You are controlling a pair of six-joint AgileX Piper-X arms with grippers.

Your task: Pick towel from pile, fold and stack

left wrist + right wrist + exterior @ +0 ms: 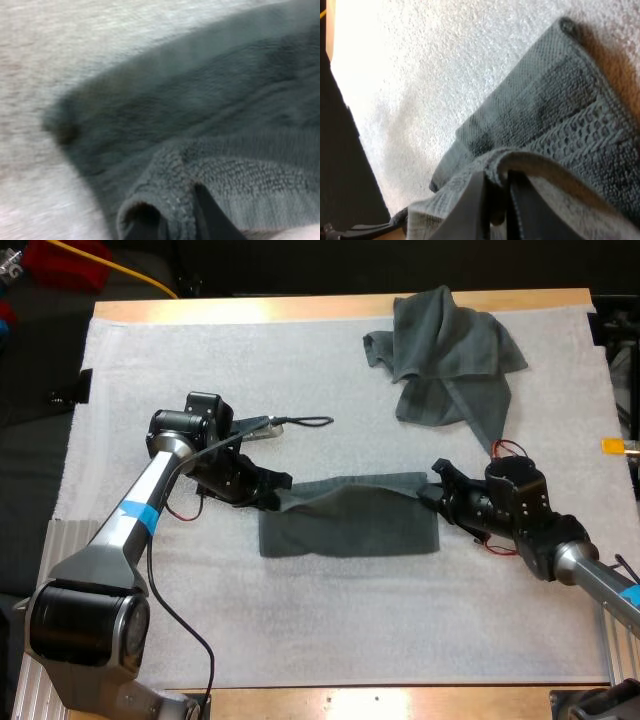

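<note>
Mat: pincers tight on towel

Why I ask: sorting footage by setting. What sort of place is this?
Probably a robotics lab bench: left claw and right claw pinch a half-folded towel on a white mat covering a wooden table.

Dark grey-green folded towel with a woven border band; matching grey-green crumpled towel; white mat; light wood worktop.

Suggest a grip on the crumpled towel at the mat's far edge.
On the crumpled towel, probably the narrow near tail pointing toward the right tool: pinch from above, coming from the near side. It lies flat, clear of the bunched folds.
</note>
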